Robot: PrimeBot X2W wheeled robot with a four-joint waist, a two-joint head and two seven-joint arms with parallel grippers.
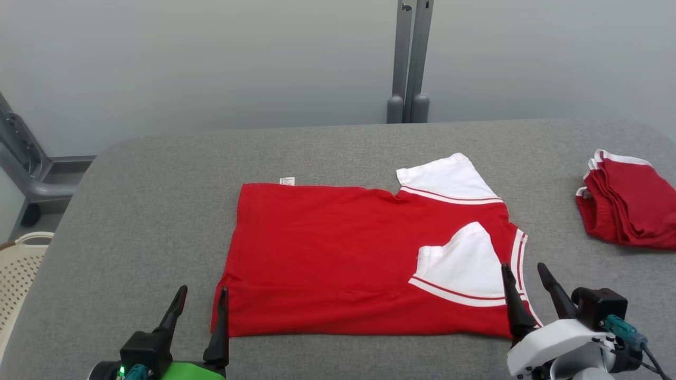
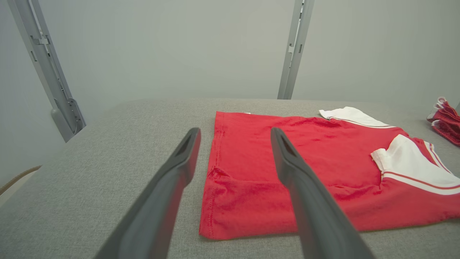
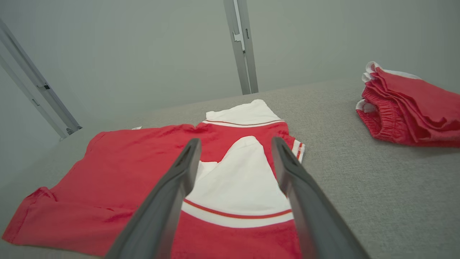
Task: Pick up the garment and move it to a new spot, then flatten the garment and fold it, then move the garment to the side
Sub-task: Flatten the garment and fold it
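Note:
The garment is a red T-shirt with white sleeves, lying flat on the grey table, its near side folded over so one white sleeve rests on the red body. The other sleeve sticks out at the far edge. My left gripper stands open at the shirt's near left corner, with nothing between its fingers. By the near right corner, at the collar end, my right gripper is open too. The left wrist view has the shirt's hem corner between that gripper's fingers; the right wrist view looks over the folded sleeve.
A folded stack of red and white clothes lies at the table's right side. A grey post stands behind the table. At the far left, off the table, are a cream basket and a grey frame.

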